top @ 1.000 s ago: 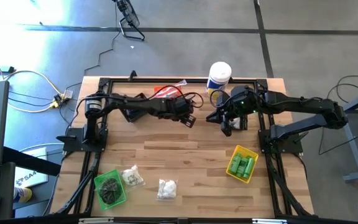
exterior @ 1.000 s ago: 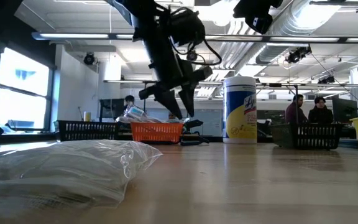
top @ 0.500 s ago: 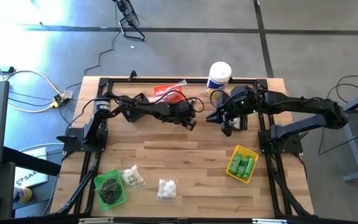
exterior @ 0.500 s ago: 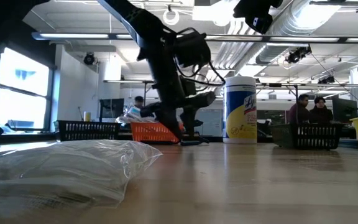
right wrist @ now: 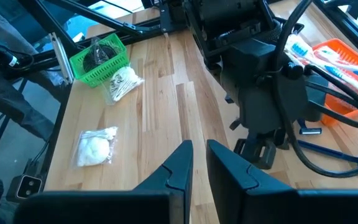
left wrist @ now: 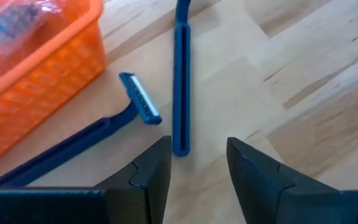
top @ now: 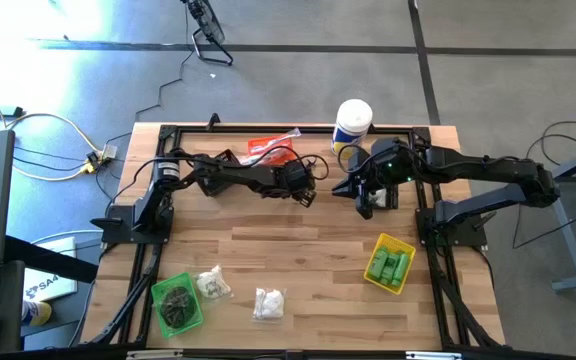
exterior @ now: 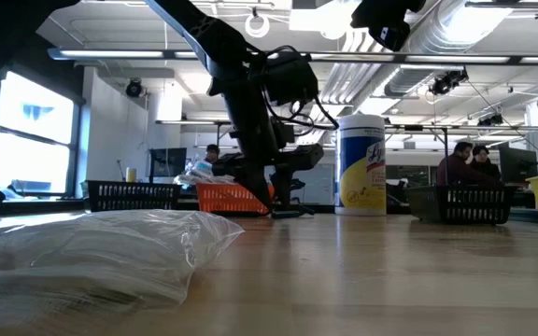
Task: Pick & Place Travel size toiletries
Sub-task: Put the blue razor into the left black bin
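Razors: two dark blue ones lie flat on the bench [top: 298, 225] beside the orange bin [left wrist: 36, 68]. My left gripper [left wrist: 197, 163] is low, half-open, straddling the straight razor [left wrist: 181, 81] to pinch it. Right gripper [right wrist: 197, 165] waits nearly shut, empty.

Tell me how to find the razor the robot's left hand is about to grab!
Find the orange basket at the table's far edge, beside the tall white canister. Two blue razors lie on the wood next to it. The one you want is the straight razor lined up between the left hand's open fingers; the other razor lies slanted, nearer the basket.
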Controlling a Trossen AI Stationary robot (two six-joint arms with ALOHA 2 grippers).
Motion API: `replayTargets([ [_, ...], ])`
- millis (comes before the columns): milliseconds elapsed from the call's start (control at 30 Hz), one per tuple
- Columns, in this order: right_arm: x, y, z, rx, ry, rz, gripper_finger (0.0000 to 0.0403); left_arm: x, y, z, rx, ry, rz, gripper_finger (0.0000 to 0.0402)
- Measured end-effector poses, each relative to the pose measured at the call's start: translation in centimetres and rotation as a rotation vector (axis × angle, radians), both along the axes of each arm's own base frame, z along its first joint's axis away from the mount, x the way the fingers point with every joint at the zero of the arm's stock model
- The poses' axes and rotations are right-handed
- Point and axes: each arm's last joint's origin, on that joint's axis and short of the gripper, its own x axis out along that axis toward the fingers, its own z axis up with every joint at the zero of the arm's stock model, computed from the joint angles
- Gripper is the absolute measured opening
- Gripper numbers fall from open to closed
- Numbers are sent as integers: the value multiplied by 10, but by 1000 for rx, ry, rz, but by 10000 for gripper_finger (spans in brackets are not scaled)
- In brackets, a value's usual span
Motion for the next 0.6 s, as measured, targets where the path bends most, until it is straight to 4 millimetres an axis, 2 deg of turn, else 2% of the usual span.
replayTargets([
  [233, 0, 0, 0, 1, 0, -1, 38, 4, 0, -19, -12, 27, 6, 150],
  [600, 0, 0, 0, 3, 1, -2, 38, 5, 1, -21, 2, 28, 18, 150],
])
